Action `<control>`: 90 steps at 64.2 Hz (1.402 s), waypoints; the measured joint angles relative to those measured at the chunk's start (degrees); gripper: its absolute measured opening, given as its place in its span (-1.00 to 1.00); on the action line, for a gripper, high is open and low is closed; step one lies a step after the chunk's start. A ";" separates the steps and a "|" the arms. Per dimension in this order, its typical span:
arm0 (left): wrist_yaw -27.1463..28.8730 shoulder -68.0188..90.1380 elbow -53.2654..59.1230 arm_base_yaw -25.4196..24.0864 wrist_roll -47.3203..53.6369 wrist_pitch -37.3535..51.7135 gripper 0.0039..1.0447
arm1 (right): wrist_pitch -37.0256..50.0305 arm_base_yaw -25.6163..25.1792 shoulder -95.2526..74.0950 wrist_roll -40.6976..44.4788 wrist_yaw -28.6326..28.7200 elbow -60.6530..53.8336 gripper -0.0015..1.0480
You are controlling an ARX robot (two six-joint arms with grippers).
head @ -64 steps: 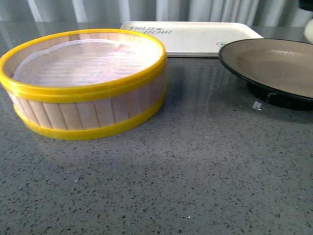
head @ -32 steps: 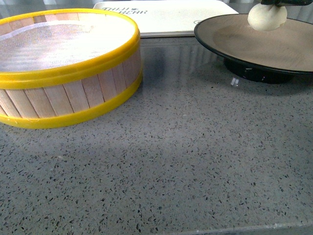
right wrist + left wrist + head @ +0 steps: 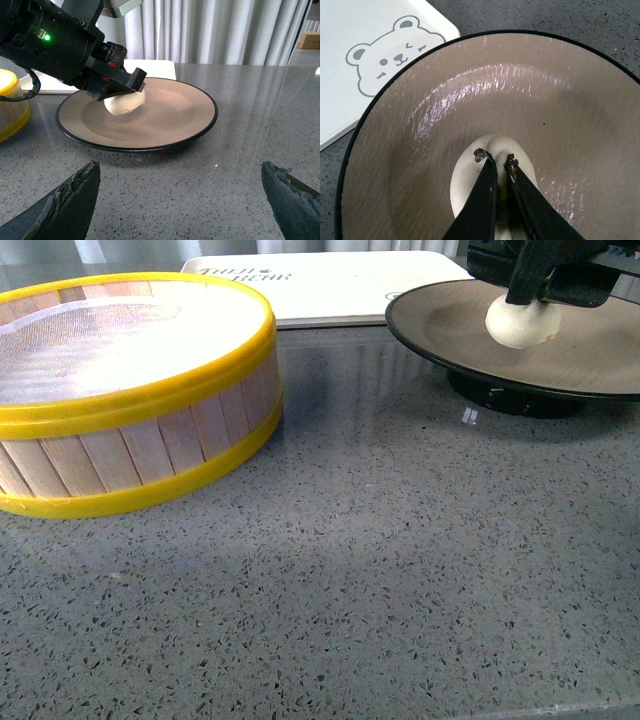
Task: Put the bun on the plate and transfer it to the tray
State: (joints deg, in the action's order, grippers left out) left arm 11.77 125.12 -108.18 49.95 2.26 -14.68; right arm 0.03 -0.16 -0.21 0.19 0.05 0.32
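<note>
Bare countertop [image 3: 400, 570] before basket [image 3: 130, 390] and plate [image 3: 440, 320]

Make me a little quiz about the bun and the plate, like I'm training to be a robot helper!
1. True or false: the bun lies inside the yellow-rimmed steamer basket.
2. Which gripper is shut on the bun? A) left B) right C) neither
3. Fill in the blank: the tray next to the plate has a drawing of a ____ on its corner.

Key:
1. False. It is over the plate.
2. A. The left gripper pinches its top.
3. Bear.
</note>
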 joint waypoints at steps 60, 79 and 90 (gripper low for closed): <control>1.66 -15.54 10.12 -6.84 -5.73 8.41 0.88 | 0.00 0.00 0.00 0.00 0.00 0.00 0.83; 6.95 -51.36 44.65 -15.56 -3.85 12.61 0.88 | 0.00 0.00 0.00 0.00 0.00 0.00 0.83; 7.80 -65.68 54.51 -19.43 -3.85 8.31 0.88 | 0.00 0.00 0.00 0.00 0.00 0.00 0.83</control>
State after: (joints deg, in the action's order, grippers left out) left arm 19.57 59.44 -53.67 30.52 -1.58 -6.37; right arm 0.03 -0.16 -0.21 0.19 0.05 0.32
